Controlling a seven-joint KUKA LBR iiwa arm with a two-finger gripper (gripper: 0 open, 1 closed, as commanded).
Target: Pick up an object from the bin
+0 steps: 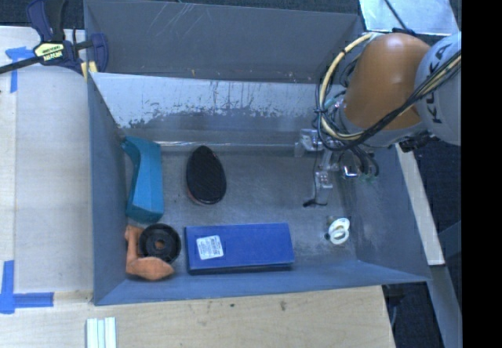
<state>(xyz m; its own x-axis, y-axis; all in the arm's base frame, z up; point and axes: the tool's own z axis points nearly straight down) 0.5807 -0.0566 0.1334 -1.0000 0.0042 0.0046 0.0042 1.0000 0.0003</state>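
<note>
Front row, along the near wall of the bin (235,291): a blue box (251,248) lies flat, with a white label (209,247) at its left end. Just left of the box is a black disc (161,242) with a hole in its middle. The disc sits on an orange lump (149,268) in the front-left corner. Disc and box are close; can't tell if they touch. Front right: a small white ring (339,231) lies alone on the bin floor, well apart from the box.

Next back: the hand (315,199) points down at bare floor in the right part of the bin, just behind the ring and slightly left of it. Wide or narrow: can't tell from this angle. Contact with the floor: can't tell either. The white ring is the thing nearest the hand, beside it rather than under it.

Same depth, left side: a teal handle-shaped piece (145,178) lies along the left wall, its near end at the disc and orange lump. To its right is a black oval pad (205,175), apart from both the teal piece and the box.

Far: the arm's orange cover (384,80) with cables (333,84) looped round it, over the bin's rear right corner.
</note>
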